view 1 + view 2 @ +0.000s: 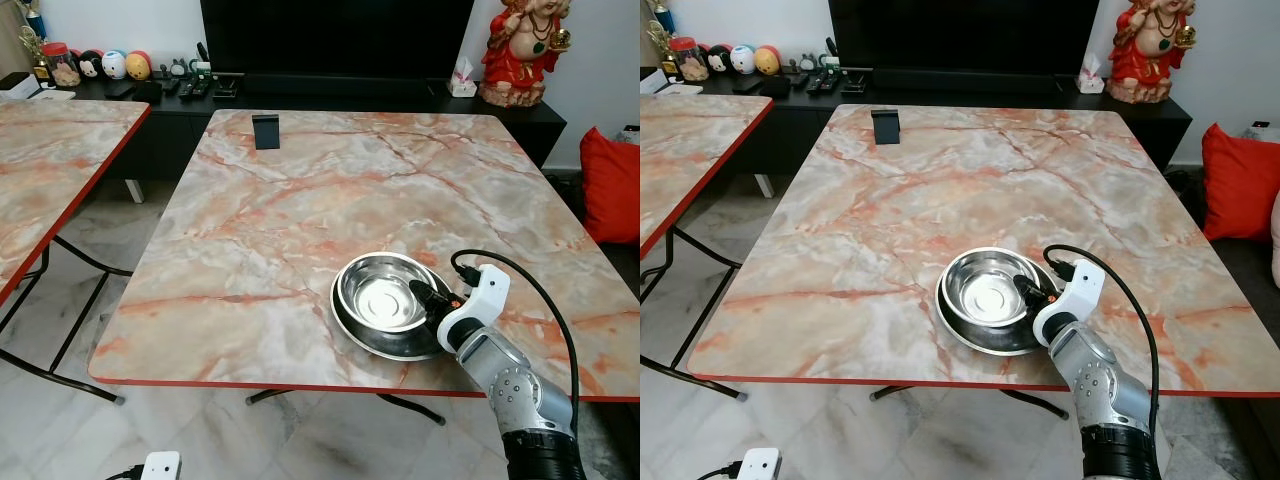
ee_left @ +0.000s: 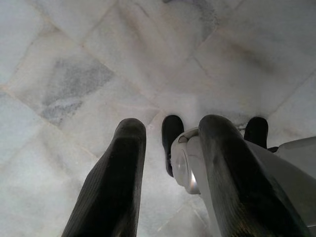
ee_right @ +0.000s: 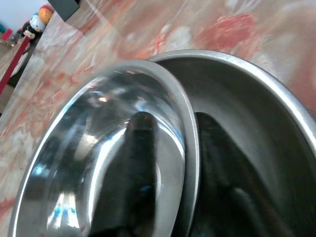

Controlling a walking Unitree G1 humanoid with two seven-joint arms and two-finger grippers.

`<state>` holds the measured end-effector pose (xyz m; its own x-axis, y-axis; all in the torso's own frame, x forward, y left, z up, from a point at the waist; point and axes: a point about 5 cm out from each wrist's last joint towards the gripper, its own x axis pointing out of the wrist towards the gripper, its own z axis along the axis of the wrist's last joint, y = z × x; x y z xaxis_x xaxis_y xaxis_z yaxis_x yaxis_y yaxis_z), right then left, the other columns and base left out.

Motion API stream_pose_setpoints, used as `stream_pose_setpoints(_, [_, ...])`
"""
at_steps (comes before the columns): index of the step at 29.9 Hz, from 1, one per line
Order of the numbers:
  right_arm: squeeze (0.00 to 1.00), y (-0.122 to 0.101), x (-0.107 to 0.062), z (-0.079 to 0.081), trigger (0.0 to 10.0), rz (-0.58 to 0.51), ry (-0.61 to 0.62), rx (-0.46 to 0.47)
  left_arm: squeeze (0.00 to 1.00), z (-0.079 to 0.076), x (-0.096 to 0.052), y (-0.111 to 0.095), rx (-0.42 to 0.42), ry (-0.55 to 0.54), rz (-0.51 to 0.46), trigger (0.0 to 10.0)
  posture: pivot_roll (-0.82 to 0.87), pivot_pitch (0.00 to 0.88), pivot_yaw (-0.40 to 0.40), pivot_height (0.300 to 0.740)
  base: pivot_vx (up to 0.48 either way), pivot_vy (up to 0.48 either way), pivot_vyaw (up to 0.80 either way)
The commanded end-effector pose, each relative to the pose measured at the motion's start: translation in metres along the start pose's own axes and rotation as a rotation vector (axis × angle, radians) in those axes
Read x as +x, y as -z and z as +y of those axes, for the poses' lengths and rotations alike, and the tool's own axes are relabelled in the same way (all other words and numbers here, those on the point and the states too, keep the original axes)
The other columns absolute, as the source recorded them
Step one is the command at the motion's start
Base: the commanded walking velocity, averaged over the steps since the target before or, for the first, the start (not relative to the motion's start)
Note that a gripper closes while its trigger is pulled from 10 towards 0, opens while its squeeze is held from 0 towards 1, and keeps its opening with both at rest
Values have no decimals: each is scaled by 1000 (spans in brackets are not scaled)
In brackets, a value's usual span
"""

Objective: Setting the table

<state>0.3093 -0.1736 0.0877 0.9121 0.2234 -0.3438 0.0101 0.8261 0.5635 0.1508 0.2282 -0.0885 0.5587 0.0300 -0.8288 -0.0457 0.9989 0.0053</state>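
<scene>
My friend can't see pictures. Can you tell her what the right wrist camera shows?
Up close, the right gripper straddles the rim of a shiny steel bowl, one black finger inside and one outside. The bowl sits in a wider steel dish on the marble table.

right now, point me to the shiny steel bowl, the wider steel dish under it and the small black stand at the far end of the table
shiny steel bowl [image 1: 382, 298], left eye view, inner bottom
wider steel dish [image 1: 395, 345], left eye view, near rim
small black stand [image 1: 885, 126], right eye view, front face

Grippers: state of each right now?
Left gripper: open, holding nothing, hanging over the floor.
Right gripper: open astride the rim of the upper bowl.
</scene>
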Motion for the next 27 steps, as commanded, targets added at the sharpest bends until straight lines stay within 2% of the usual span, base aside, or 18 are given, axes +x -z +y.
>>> stream_pose_setpoints(1, [0,-3,2,1,10000,-3,7,-25,0,-1,0,4,-5,-1,26,10000,-24,0,-44,736,0,0,0])
stream_pose_setpoints(11, [0,-4,1,1,10000,2,21,-33,0,1,-2,11,-6,-5,40,10000,-25,0,-43,736,0,0,0])
stream_pose_setpoints(16, [0,-7,0,2,10000,-5,20,-45,0,2,-2,9,-6,-7,38,10000,-27,0,-41,736,0,0,0])
stream_pose_setpoints(18, [0,-10,-1,2,10000,-4,36,-76,0,2,-1,7,-4,-6,35,10000,-29,0,-41,736,0,0,0])
stream_pose_setpoints(27, [0,-20,-4,11,10000,-26,15,-107,0,-3,1,3,-4,-1,32,10000,-32,0,-39,736,0,0,0])
